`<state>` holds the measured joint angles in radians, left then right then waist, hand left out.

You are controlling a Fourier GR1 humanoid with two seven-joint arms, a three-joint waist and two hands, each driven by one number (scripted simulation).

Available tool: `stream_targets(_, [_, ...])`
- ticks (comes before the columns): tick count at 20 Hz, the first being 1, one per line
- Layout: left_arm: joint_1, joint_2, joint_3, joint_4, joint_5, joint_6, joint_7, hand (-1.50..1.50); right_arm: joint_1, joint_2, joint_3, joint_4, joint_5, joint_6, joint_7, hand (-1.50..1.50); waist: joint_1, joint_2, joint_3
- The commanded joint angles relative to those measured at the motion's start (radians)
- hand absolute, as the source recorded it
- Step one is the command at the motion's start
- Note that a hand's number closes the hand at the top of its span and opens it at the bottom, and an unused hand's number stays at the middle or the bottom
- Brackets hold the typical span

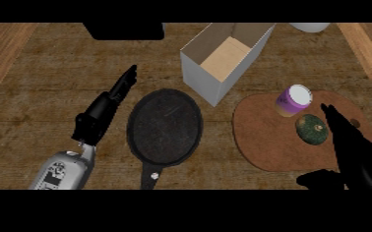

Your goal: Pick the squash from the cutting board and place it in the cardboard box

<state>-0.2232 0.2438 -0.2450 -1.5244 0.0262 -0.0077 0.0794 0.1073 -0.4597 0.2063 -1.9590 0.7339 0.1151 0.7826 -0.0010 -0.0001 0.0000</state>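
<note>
right hand: the right hand (347,145) came in at the lower right corner, fingers straight and pressed together, pointing up the view across the right part of the cutting board; its thumb stuck out to the left near the lower edge; it held nothing
left forearm: the grey left forearm (64,169) entered at the lower left
left hand: the left hand (102,113) lay above the bare counter left of the pan, fingers straight and together, pointing up and to the right, holding nothing
pan: a black frying pan (165,128) sat at the centre of the wooden counter (51,78), its handle toward the lower edge, between the left hand and the cutting board
cutting board: a brown rounded cutting board (262,137) lay right of the pan
squash: the dark green squash (312,129) rested on the right half of the cutting board, just left of the right hand's fingers; whether they touched it could not be told
cup: a purple cup with a white top (294,100) stood on the board's upper part, just beyond the squash
cardboard box: the open cardboard box (222,61) stood beyond the pan and board, grey outer wall, tan inside, nothing seen in it
far edge: a black object (123,31) at upper left and a white object (311,27) at upper right, both cut off
</note>
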Motion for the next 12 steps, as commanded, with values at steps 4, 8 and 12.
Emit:
stream_targets(4, [0.061, -0.029, 0.026, -0.027, -0.045, -0.038, -0.034, 0.0, -0.06, 0.047, -0.082, 0.162, 0.044, -0.036, -0.154, -1.5, 0.001, 0.0, 0.0])
stream_targets(8, [0.064, -0.02, 0.065, 0.014, -0.053, -0.082, -0.083, 0.0, -0.011, 0.096, -0.038, 0.192, 0.126, -0.08, -0.195, -1.5, 0.0, 0.0, 0.0])
stream_targets(12, [-0.025, -0.054, 0.092, -0.038, -0.041, -0.098, 0.075, 0.0, -0.06, 0.103, -0.081, 0.229, 0.117, -0.006, -0.196, -1.5, 0.0, 0.0, 0.0])
